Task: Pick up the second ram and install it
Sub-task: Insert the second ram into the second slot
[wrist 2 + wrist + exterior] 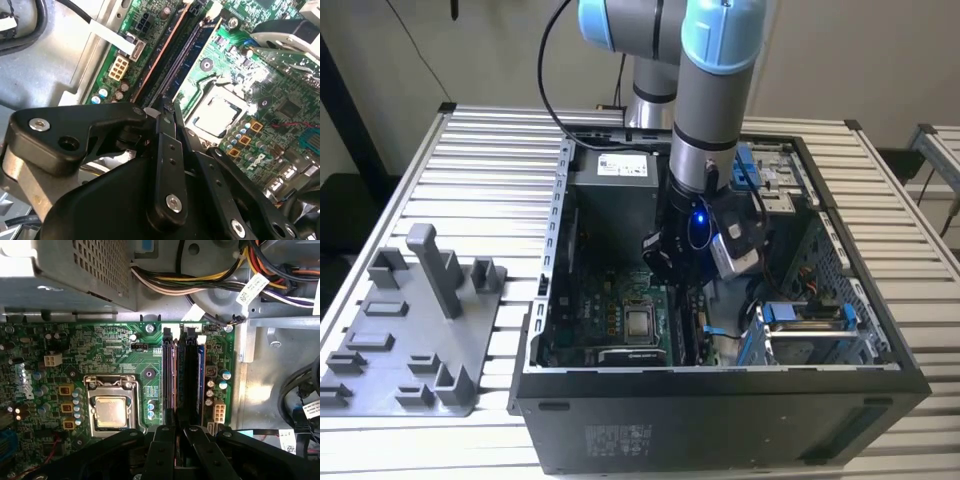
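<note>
My gripper [676, 288] is down inside the open computer case [720, 400], over the motherboard's memory slots. In both wrist views its two black fingers stand close together, shut on the near end of the second ram [183, 380], a long thin dark stick seen edge-on. The stick [191, 59] stands upright in line with the slots, running away from the fingertips [163, 111] beside the processor socket [217, 112]. Whether it is fully seated I cannot tell. The gripper [180, 429] hides the stick's near end.
The grey power-supply box [75, 270] and a bundle of coloured cables [200, 285] lie just beyond the slots. A white connector [218, 415] sits beside them. A blue drive cage [810, 320] stands at the exterior view's right, and a grey parts fixture [410, 330] lies outside the case.
</note>
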{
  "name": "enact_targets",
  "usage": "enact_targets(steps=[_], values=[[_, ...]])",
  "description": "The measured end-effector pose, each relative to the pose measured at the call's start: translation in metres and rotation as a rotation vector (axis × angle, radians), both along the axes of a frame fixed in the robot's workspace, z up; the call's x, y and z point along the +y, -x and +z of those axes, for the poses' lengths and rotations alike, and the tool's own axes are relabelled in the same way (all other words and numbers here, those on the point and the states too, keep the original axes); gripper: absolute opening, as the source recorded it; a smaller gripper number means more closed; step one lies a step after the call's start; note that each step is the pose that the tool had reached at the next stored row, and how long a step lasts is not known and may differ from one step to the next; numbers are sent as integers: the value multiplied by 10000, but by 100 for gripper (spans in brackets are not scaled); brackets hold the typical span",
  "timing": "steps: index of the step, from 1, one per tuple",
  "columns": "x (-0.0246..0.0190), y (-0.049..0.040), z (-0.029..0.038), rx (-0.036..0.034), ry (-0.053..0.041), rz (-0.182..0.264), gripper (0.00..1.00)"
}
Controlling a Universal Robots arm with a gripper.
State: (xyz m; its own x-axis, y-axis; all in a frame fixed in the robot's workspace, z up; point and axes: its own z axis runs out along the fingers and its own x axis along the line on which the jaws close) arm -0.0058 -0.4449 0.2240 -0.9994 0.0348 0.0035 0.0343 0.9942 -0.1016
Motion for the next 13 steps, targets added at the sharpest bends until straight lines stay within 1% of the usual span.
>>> enact_targets(steps=[7,13], values=[[0,-6,-2,-1,-3,-132,13],[3,-10,-32,0,-2,-155,13]])
